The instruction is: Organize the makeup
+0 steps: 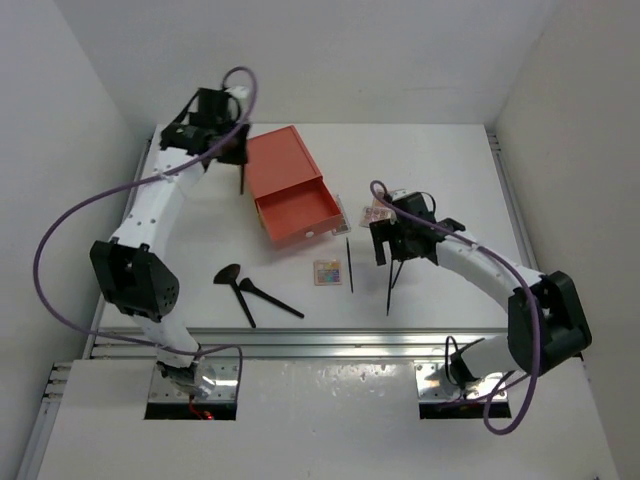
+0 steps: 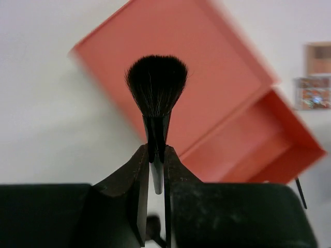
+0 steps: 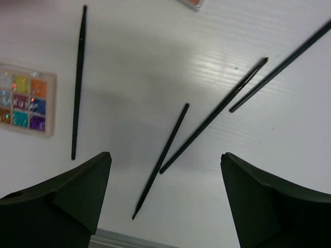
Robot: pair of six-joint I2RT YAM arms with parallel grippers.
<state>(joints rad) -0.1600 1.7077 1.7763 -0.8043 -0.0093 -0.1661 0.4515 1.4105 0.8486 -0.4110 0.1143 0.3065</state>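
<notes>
Left wrist view: a black powder brush [image 2: 156,85] is clamped by its ferrule in the left gripper [image 2: 156,153], jaws closed tight on it, bristles pointing away and fanned out free. Below and beyond it the orange box [image 2: 207,67] is seen, with its open drawer [image 2: 258,144] pulled out toward the right of that view. The step in hand is judged to be carrying this brush to the drawer. To do it well, the brush should be brought over the drawer's middle, its handle turned along the drawer's long side, lowered close to the floor of the drawer before the jaws are parted, and the bristles kept off the drawer wall so they are not crushed. The box lid should not be bumped on the way. In the right wrist view the right gripper [image 3: 165,156] is spread wide with nothing between its fingers, hanging above several thin dark sticks [image 3: 78,82] on the white table [image 1: 450,170]; two of the sticks lie very close, and whether they touch cannot be told, so a single one should be taken near its middle. A multicolour eyeshadow palette [image 3: 23,101] lies beside them. In the top external view two more brushes [image 1: 238,292] are seen lying near the front edge, well apart from the box, not yet put away.
</notes>
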